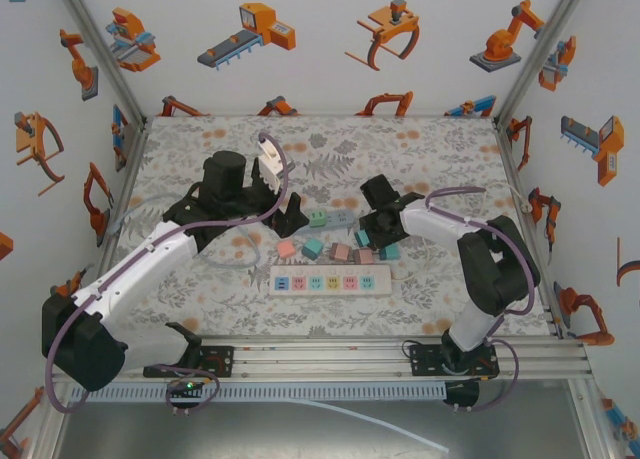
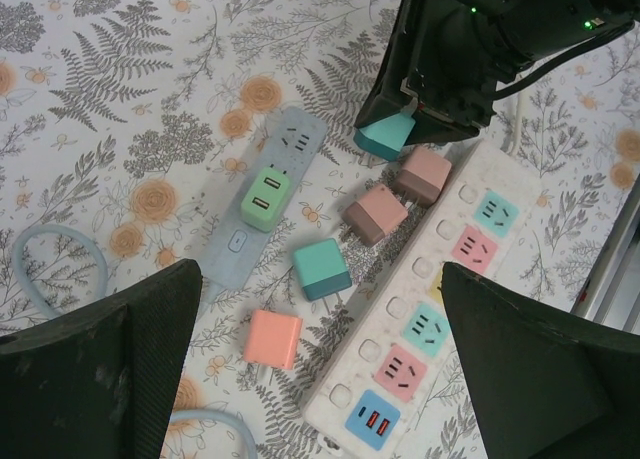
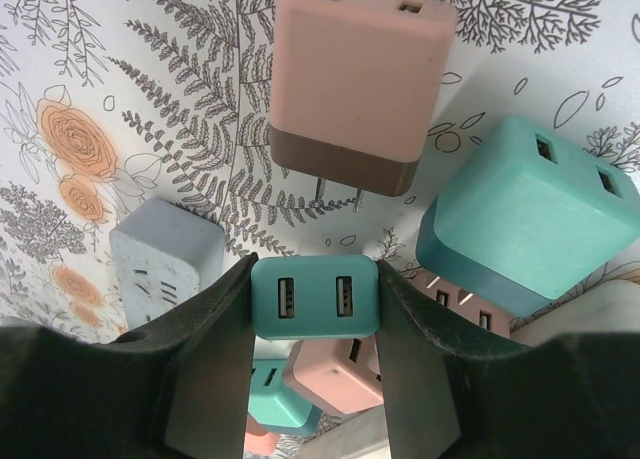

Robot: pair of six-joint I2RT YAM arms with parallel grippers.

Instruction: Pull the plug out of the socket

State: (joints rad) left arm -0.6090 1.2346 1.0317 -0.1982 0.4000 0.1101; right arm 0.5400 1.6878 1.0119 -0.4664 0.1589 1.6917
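The right claw point(image 1: 372, 229) is gripping a teal plug point(image 3: 315, 299) above the desk point(image 1: 200, 149); the left claw point(image 1: 288, 217) is hovering open.

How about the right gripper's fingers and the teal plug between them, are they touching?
Touching. The right wrist view shows both fingers pressed against the sides of the teal plug, no gap.

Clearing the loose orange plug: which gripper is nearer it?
Left. The left gripper sits just beyond the orange plug; the right gripper, shut on a teal plug, is farther right.
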